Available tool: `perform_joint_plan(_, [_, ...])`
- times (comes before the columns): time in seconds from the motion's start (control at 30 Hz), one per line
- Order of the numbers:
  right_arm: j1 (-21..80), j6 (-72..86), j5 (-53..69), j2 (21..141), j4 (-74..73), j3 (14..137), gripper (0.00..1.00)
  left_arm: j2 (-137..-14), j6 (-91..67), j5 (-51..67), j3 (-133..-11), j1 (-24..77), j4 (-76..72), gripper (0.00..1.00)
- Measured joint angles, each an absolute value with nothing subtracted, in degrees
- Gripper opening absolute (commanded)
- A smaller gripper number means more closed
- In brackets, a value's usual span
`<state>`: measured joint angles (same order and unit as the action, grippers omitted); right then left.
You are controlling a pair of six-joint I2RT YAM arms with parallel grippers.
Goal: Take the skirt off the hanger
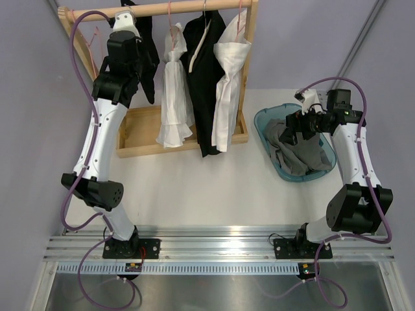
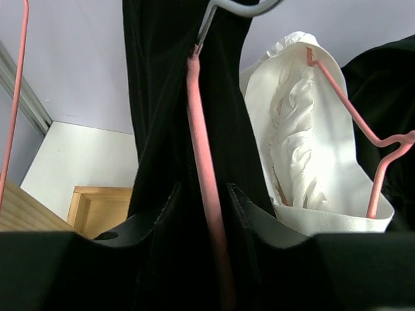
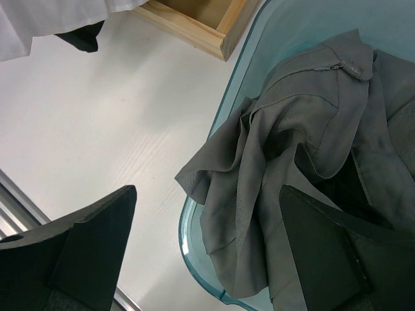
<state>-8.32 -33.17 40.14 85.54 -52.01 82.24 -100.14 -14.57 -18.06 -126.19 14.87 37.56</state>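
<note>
Left hand (image 2: 203,189) flanks the black skirt (image 2: 162,97) on its pink hanger (image 2: 198,129) at the wooden rack (image 1: 162,9); its grip cannot be told. Right hand (image 3: 207,193), released, hovers over the grey garment (image 3: 305,129) in the teal basket (image 3: 183,227).

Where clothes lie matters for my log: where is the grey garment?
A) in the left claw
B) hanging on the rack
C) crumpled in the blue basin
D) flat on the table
C: the grey garment lies crumpled inside the blue basin, partly draped over its rim.
</note>
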Motion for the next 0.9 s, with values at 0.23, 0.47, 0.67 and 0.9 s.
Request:
perform_joint_plan(0.23, [-8.32,-33.15,40.18,85.03,-51.66,81.43,0.99,-100.14,-13.1,-17.1,-125.05,14.87,35.77,0.0])
perform_joint_plan(0.47, [-8.32,-33.17,40.23,83.37,-51.72,80.58,0.99,-99.09,-11.07,-14.7,-124.68,14.87,35.4,0.0])
perform_joint_plan(0.67, [-8.32,-33.15,41.56,82.63,-51.75,80.55,0.99,-93.23,-9.32,-13.91,-121.75,14.87,35.22,0.0])
perform_joint_plan(0.9, [-8.32,-34.33,44.69,82.19,-53.25,80.55,0.99,-83.05,-9.08,-13.5,-109.71,14.81,35.48,0.0])
